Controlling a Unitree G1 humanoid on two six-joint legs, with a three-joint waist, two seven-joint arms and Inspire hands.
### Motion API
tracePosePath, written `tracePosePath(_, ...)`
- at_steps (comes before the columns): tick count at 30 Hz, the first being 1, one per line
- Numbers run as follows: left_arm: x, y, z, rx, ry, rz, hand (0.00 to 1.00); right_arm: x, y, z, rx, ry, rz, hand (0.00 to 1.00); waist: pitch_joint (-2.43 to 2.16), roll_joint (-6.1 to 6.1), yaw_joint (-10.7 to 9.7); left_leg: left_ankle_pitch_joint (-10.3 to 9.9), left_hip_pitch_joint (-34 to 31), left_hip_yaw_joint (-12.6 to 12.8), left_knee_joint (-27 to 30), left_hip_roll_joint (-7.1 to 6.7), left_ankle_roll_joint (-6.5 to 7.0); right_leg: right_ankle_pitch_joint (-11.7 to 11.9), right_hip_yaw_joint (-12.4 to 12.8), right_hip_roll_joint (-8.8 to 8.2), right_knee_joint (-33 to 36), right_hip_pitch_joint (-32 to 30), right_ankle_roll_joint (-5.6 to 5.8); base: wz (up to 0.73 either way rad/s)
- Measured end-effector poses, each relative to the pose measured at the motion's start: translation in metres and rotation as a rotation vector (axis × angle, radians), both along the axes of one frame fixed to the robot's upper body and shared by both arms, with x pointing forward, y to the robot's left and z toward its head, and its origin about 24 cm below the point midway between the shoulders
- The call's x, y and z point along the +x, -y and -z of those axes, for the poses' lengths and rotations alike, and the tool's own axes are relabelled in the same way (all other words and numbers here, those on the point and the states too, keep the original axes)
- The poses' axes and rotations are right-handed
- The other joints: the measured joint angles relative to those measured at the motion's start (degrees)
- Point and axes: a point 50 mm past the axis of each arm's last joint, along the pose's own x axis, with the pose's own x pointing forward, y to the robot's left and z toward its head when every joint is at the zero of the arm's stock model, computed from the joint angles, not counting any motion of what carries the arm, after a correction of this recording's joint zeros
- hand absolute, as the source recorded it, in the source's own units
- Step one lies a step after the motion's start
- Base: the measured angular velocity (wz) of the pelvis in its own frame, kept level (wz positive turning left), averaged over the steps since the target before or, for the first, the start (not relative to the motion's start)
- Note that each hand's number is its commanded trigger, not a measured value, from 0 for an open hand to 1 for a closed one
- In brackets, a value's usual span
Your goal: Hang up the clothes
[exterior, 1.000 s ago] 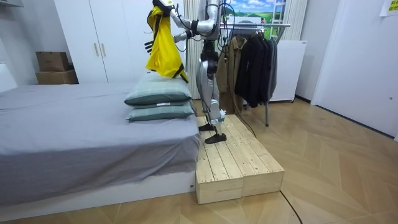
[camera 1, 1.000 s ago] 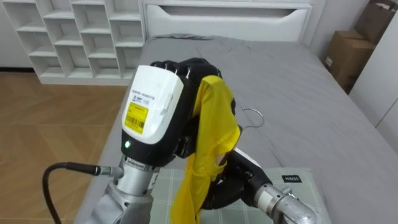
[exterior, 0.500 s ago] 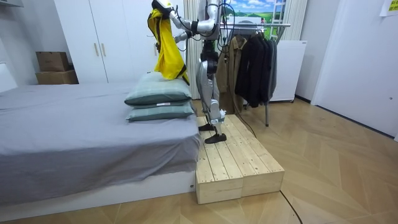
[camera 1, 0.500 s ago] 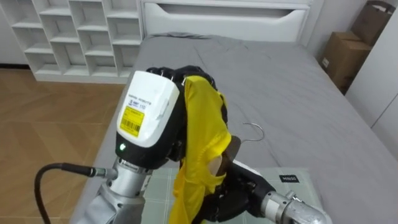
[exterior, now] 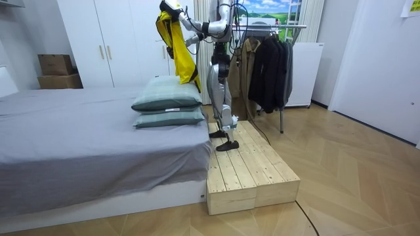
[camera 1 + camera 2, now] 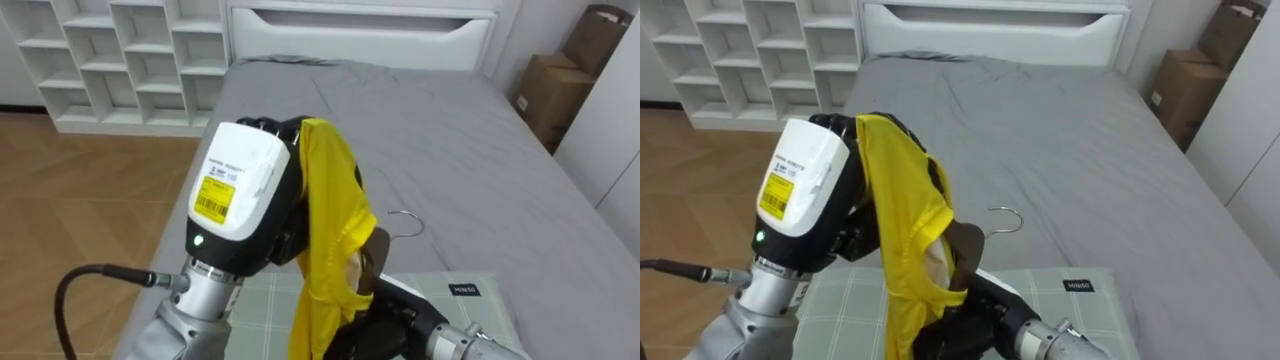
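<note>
Left eye: left hand (image 6: pixel 250 200) fingers curled over the yellow shirt (image 6: pixel 335 215). It hangs below them, with the hanger (image 6: pixel 376 250) now poking up its neck. Right hand (image 6: pixel 385 320) is underneath, can't tell its grip.
Room: shirt's swung in narrower over the bed (image 5: pixel 79 124).
Meaning: hanger's nearly seated, I'd guess.

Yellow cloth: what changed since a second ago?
The yellow cloth garment hangs narrower in the room view, its lower edge drawn in. The wooden hanger and its metal hook dipped lower. The left hand keeps gripping the garment up high. The robot stands where it was.
</note>
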Motion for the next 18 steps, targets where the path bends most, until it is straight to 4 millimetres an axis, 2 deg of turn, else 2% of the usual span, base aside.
tracePosePath(11,-0.001,0.005,0.005,0.006,-0.026,0.006,1.00,-0.006,0.004,0.006,-0.012,-0.019,0.017,1.00,-0.20,0.28,-0.2,0.0,0.2,0.0,0.4,-0.01,0.00,0.0,0.0,-0.03,0.2,0.3,-0.01,0.00)
tracePosePath(18,-0.003,0.002,0.013,0.009,-0.058,-0.009,1.00,-0.003,0.011,0.006,-0.123,0.024,0.046,1.00,-0.28,0.35,-0.7,0.0,0.1,0.0,0.4,-0.02,0.00,0.0,-0.1,-0.03,0.2,0.2,-0.01,0.00)
